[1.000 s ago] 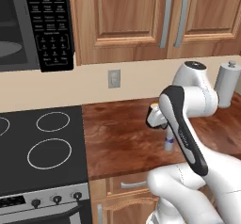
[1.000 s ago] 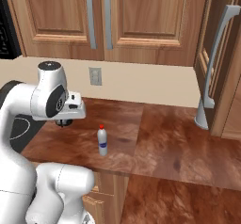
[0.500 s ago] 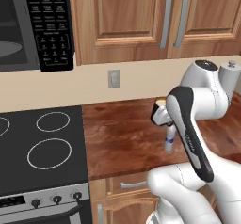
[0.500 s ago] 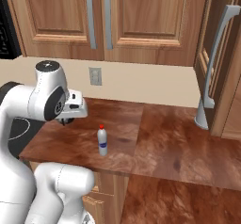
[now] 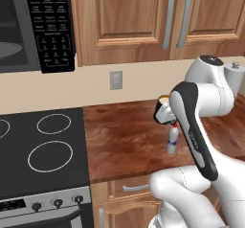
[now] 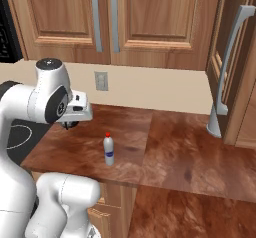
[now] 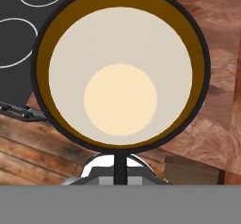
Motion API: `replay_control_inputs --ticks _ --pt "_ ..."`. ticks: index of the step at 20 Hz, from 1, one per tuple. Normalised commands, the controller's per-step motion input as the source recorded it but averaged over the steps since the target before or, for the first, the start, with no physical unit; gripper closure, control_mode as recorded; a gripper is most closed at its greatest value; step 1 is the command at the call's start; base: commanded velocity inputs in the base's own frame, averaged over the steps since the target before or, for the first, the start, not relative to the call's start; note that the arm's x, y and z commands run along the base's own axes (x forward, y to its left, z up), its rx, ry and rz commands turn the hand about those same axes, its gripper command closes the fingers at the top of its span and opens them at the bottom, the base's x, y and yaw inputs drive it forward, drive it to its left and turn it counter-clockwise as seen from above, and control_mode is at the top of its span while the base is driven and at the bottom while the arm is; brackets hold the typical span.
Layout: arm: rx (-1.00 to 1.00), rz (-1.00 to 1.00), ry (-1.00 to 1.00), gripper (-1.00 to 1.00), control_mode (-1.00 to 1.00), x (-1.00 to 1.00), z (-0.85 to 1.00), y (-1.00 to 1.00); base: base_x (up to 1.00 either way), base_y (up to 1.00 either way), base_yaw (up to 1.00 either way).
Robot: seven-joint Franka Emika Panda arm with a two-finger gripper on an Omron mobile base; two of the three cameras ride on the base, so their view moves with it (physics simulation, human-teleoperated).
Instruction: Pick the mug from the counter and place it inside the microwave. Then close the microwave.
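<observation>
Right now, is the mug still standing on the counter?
No: the hand view looks straight down into the mug, which is lifted in the gripper above the counter.

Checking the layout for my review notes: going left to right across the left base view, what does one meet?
Microwave → stovetop → wall outlet → mug in the gripper → white bottle with red cap → grey-topped canister at the far right.

Glossy white rounded arm segments, dark joint caps, black strip along forearm, bulbous white base
</observation>
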Motion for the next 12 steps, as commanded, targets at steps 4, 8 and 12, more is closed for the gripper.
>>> replay_control_inputs --ticks 4,8,12 --pt "0.00 0.00 0.00 1.00 -1.00 0.00 0.00 0.00 0.00 0.00 0.00" --pt "0.00 0.00 0.00 1.00 -1.00 0.00 0.00 0.00 0.00 0.00 0.00" --pt "0.00 0.00 0.00 1.00 -1.00 0.00 0.00 0.00 0.00 0.00 0.00"
